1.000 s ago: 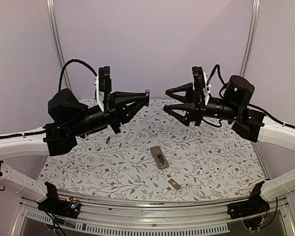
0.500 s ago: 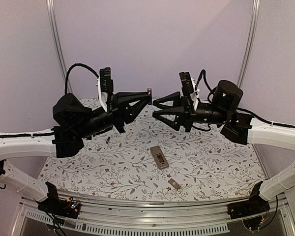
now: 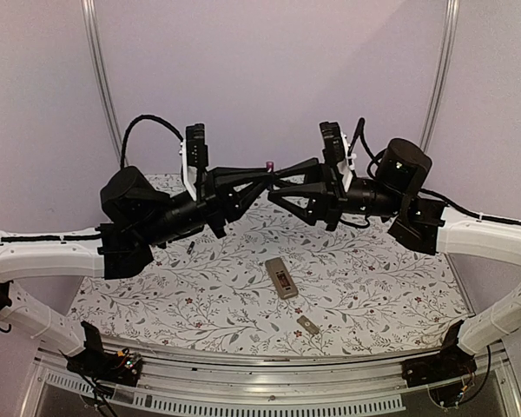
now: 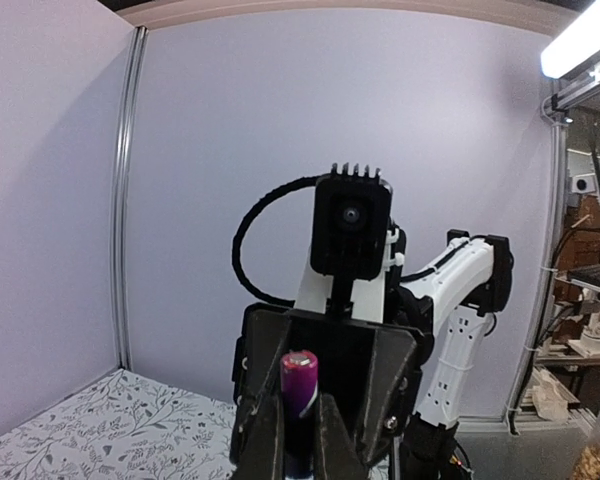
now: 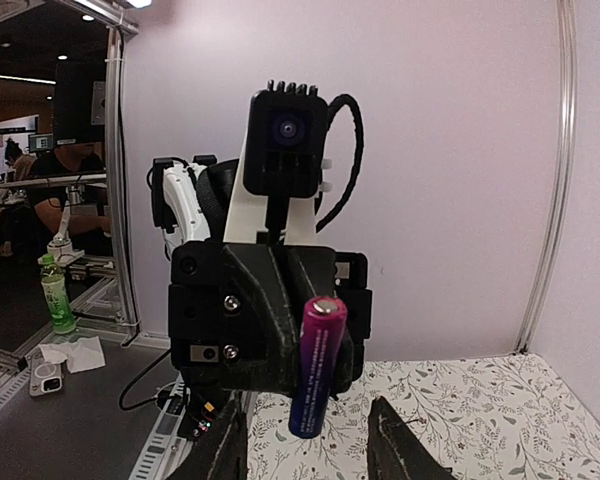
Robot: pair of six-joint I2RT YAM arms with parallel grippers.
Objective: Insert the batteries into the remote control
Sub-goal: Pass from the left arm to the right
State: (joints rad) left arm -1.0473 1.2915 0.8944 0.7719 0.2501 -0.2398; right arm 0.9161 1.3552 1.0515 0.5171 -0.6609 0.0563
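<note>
Left claw [image 3: 266, 168]: clenched on the magenta battery [image 5: 317, 365].
Right claw [image 5: 305, 440]: released, jaws straddling it, not touching.
Battery axis: roughly twelve-to-six, at twelve o'clock from my Right claw.

Above the middle of the bench [image 3: 373, 287], the left pincer [image 3: 265, 171] and the right pincer [image 3: 274, 181] meet tip to tip. A battery [image 3: 268, 164] sits clamped in the left pincer's tips, between the right pincer's fingers with a gap on either side. Below, the remote control [image 3: 281, 278] lies on the bench. A cover piece [image 3: 307, 327] lies nearer the front edge, to its right. A second battery [image 3: 191, 248] lies to the left.
</note>
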